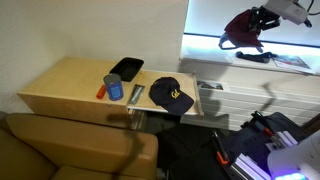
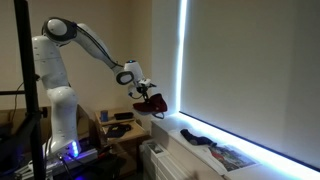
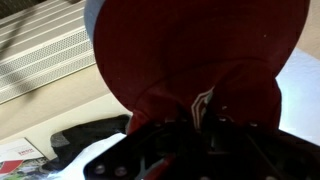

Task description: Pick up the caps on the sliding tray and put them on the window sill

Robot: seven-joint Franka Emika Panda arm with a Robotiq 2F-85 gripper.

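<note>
My hand [image 1: 262, 20] is clamped on the red cap [image 1: 243, 32], which hangs in the air just above the window sill [image 1: 205, 48]. On the sill beneath it lie one dark, limp thing [image 1: 255, 57] and one printed sheet [image 1: 292, 63]. There are two caps. The other one, the navy cap [image 1: 172, 95], sits on the sliding tray [image 1: 192, 106] below the sill. Farther from the sill, the desk [image 1: 70, 85] carries one blue can [image 1: 115, 88] and one black dish [image 1: 127, 68].
</note>
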